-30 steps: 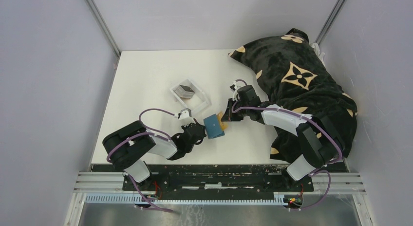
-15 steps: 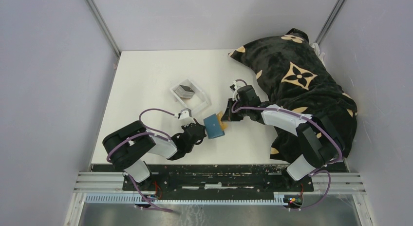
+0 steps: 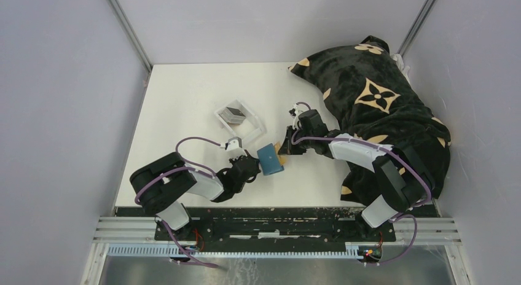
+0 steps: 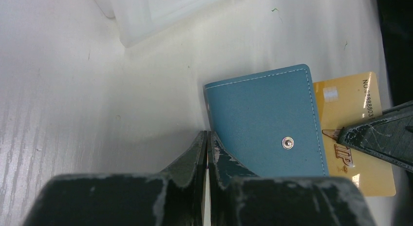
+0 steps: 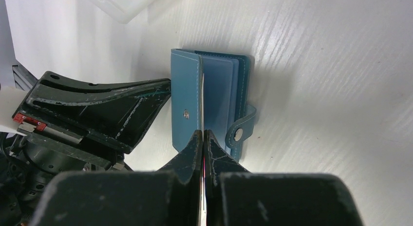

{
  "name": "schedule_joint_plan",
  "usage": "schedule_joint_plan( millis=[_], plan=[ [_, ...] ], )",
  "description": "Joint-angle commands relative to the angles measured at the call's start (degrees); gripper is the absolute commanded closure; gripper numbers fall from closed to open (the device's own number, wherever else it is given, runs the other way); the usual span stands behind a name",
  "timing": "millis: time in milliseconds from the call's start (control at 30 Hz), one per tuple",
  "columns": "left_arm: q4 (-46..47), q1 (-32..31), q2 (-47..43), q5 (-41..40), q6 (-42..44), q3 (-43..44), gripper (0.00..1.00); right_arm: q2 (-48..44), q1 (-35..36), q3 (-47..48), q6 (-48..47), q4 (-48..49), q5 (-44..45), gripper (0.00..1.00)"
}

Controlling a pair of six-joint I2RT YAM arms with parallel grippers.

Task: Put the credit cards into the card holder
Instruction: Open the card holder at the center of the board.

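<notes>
Step in hand: feeding one card into the wallet. My left pincer (image 4: 207,138) is pinched almost shut on the left edge of the wallet (image 4: 265,121). It braces the wallet near the middle of the table (image 3: 184,94), between my two arms. My right pincer (image 5: 202,136) is clamped flat on a gold card (image 4: 358,133), no gap showing. The card's leading edge sits at the wallet's open right side. Can't tell how deep it's in.

Next, my guess: slide the card left, in its own plane, into a sleeve. Left holds firm against the shove, then right lets go. If the card tilts, it will likely jam on a sleeve lip.

Views:
- Left wrist: the gold face sticks out past the wallet cover, and the snap stud (image 4: 288,143) shows.
- Right wrist: the card is edge-on only, but the wallet is fanned open, showing the inner sleeves (image 5: 219,97) and snap tab (image 5: 242,127).
- Top: only here do I see the other cards (image 3: 233,113), in the clear tray (image 3: 253,132) just beyond and slightly left of the wallet.
</notes>
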Motion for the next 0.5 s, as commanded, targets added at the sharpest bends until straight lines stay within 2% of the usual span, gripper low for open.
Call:
schedule_joint_plan(
  millis=[0,300,467],
  plan=[
    [-3.42,-0.54,1.59,0.84,-0.79,-1.44,0.90,-0.67,1.48,0.39,0.46,3.10,-0.36,0.99],
    [-2.62,-0.57,1.38,0.97,-0.84,-2.04,0.92,-1.55,5.13,3.44,0.47,1.22,1.37,0.99],
    [2.14,-0.55,2.93,4.19,1.12,-2.19,0.92,-1.28,7.36,4.64,0.57,0.81,2.74,0.99]
  ],
)
